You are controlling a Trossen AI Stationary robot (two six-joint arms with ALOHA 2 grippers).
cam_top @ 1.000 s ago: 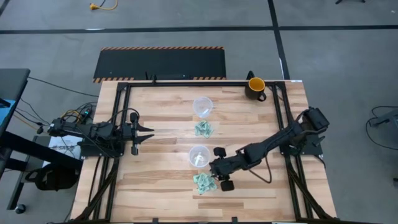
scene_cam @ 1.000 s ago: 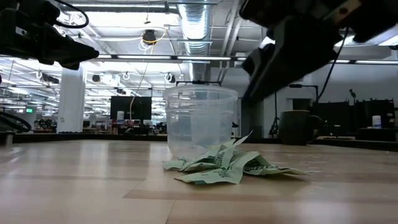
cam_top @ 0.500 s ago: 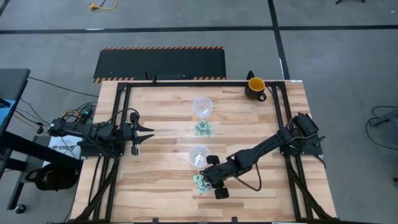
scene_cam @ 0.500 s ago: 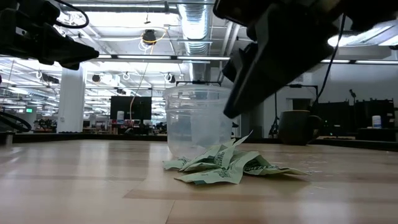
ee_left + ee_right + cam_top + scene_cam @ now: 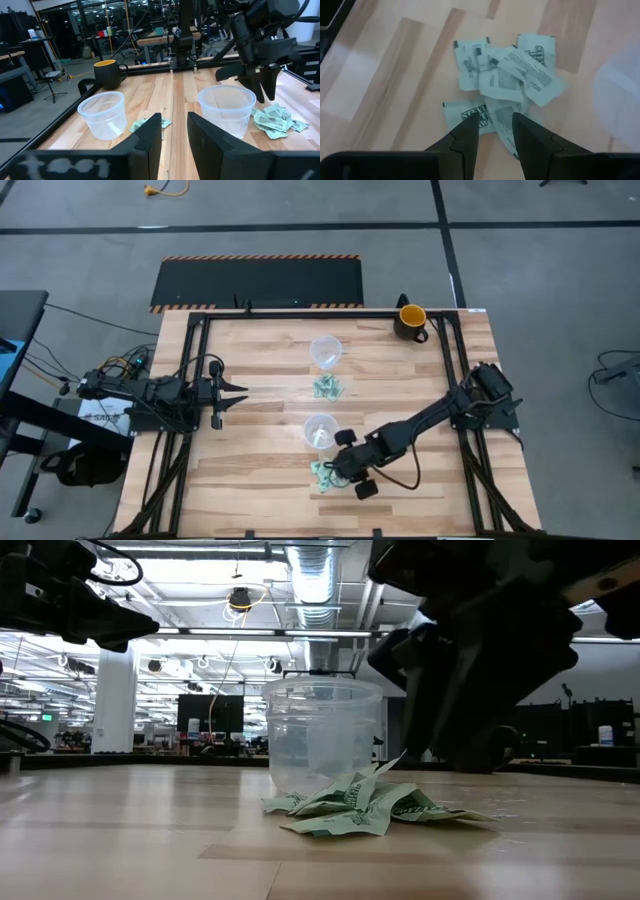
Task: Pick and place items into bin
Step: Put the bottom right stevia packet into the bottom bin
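On the worktop (image 5: pixel 250 480), the right arm reaches in from 3 o'clock, its tool (image 5: pixel 495 131) poised directly above the nearer heap of pale green packets (image 5: pixel 505 80), fingers spread and holding nothing. The heap lies just at 6 o'clock of a clear cup (image 5: pixel 320 430). This looks like the approach before a pick; next the tool must descend and pinch one packet. The left tool (image 5: pixel 174 131) waits at 9 o'clock, likewise spread.

You get even, bright overhead light on the table (image 5: pixel 260 360); ceiling lamps (image 5: pixel 300 585) glare in the low view, arms backlit dark, foreground wood blurred.
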